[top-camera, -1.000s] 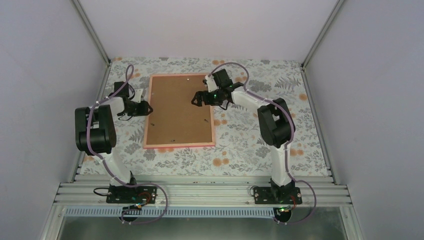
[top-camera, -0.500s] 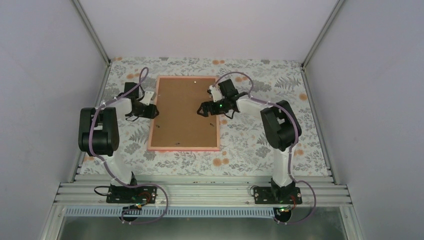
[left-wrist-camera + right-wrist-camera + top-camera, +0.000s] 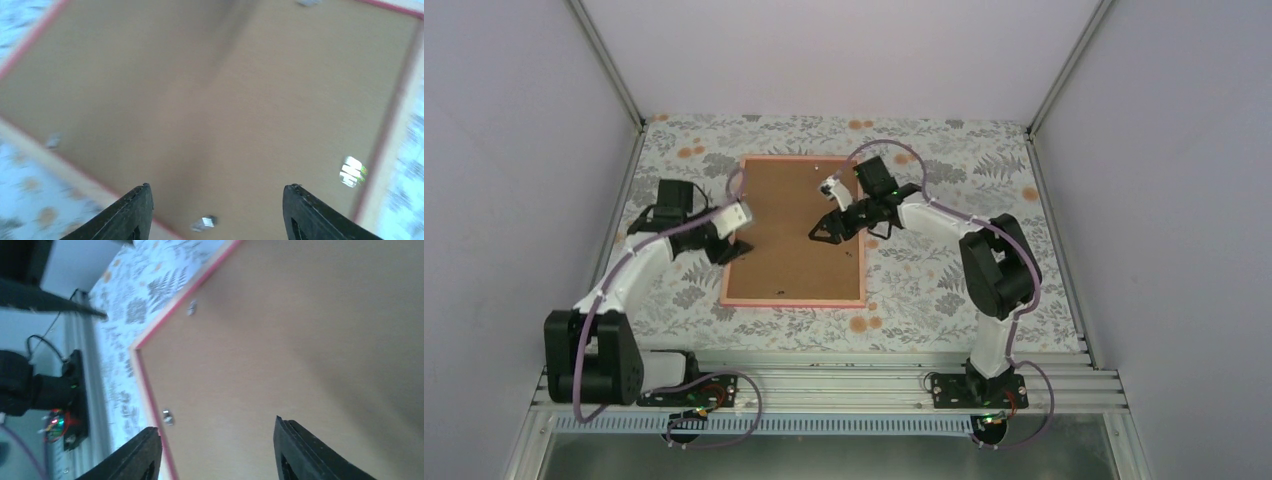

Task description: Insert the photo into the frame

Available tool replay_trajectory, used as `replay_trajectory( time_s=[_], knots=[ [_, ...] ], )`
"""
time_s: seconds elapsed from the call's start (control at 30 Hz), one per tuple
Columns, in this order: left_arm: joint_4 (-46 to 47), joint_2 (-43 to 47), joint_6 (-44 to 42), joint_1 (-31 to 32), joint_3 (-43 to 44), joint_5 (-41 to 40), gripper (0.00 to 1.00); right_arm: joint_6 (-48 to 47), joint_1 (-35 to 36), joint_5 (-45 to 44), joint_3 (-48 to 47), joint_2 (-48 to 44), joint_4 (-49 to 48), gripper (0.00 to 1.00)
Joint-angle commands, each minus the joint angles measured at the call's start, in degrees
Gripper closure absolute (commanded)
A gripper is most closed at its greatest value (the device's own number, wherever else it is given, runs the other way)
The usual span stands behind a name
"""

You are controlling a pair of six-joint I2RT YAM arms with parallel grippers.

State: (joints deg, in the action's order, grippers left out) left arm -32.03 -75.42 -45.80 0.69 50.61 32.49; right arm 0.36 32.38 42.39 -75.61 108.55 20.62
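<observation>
The left pincer (image 3: pixel 732 247) hung over the left rail of the pink frame (image 3: pixel 794 303). Its two black fingers (image 3: pixel 132 212) stood partly apart and held nothing. The frame lay flat in the middle of the flowery bench (image 3: pixel 924 290), back side up. A brown backing board (image 3: pixel 789 230) filled it. Small shiny clips (image 3: pixel 204 223) sat near the edges of the board. The right pincer (image 3: pixel 819 233) hung over the right half of the board, pointing to the left. Its fingers were partly apart too, with nothing between them. Neither pincer touched the board
</observation>
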Motion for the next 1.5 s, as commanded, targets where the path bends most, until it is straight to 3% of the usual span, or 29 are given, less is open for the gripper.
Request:
replay_trajectory(
  time_s=[0.0,0.1,0.37,0.8,1.47],
  knots=[
    [-8.85,6.23,-24.03,3.76,-8.04,6.48,0.34,-3.39,4.23,6.06,-0.29,2.88,2.32,0.50],
    [-7.66,7.70,-26.94,8.46,-11.18,5.95,0.34,-3.06,4.38,6.70,-1.45,6.42,3.80,0.59],
    [0.02,4.79,-26.62,19.91,-16.64,-1.36,0.34,-4.84,4.84,4.40,1.47,11.10,4.39,0.65],
    [10.02,-2.76,-23.29,26.08,-18.56,-8.38,0.39,-8.34,4.48,-0.50,6.57,12.26,4.24,0.68],
    [-3.89,-0.86,-34.67,26.91,-17.38,-10.70,0.88,-9.34,2.96,-1.55,9.94,10.64,2.99,0.72]
  ],
)
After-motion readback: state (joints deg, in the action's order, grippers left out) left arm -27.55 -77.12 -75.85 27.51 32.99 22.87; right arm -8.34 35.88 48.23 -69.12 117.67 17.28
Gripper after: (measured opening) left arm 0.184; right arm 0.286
